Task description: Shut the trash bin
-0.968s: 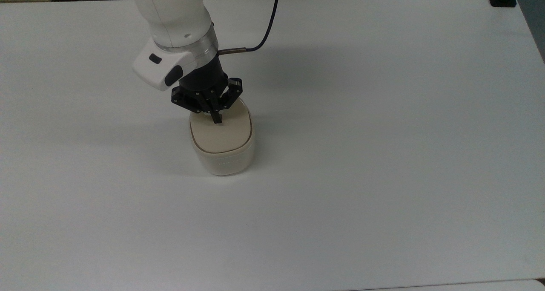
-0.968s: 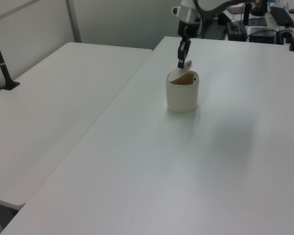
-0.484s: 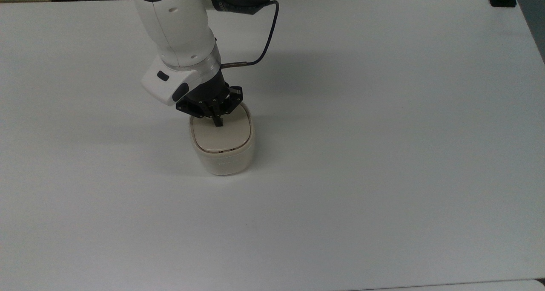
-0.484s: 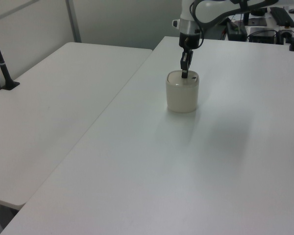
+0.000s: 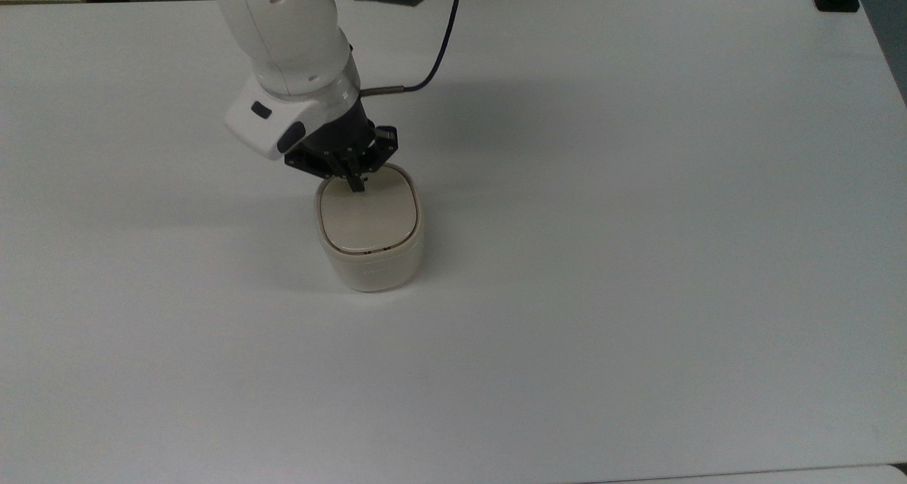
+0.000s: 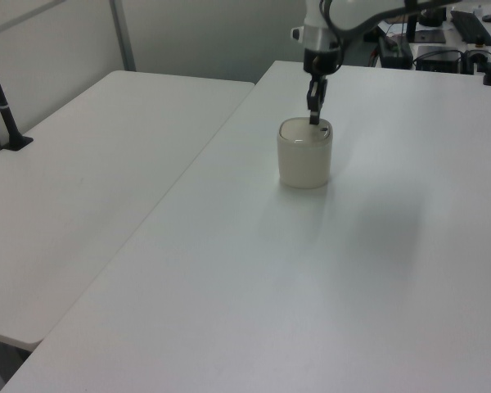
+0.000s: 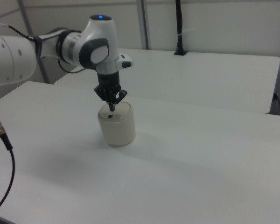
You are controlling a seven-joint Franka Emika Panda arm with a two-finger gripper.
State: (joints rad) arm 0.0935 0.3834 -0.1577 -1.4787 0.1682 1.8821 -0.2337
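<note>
The cream-beige trash bin (image 5: 372, 261) (image 6: 304, 160) (image 7: 117, 128) stands on the white table (image 5: 638, 222). Its flat lid (image 5: 367, 218) lies level inside the rim, with a small black latch (image 7: 110, 116) at one edge. My gripper (image 5: 356, 184) (image 6: 314, 119) (image 7: 112, 108) points straight down over the far edge of the lid in the top view, fingers pressed together with nothing between them. The fingertips sit just above the lid; I cannot tell whether they touch it.
A black cable (image 5: 443, 41) runs from the arm's wrist. A second white table (image 6: 90, 172) stands beside this one at the left view's left. A black pole (image 7: 178, 28) rises from the far table in the right view.
One second ago the lid stood tilted up under the gripper. The gripper pushed it down flat, then rose a little and drew back toward the lid's far edge.
</note>
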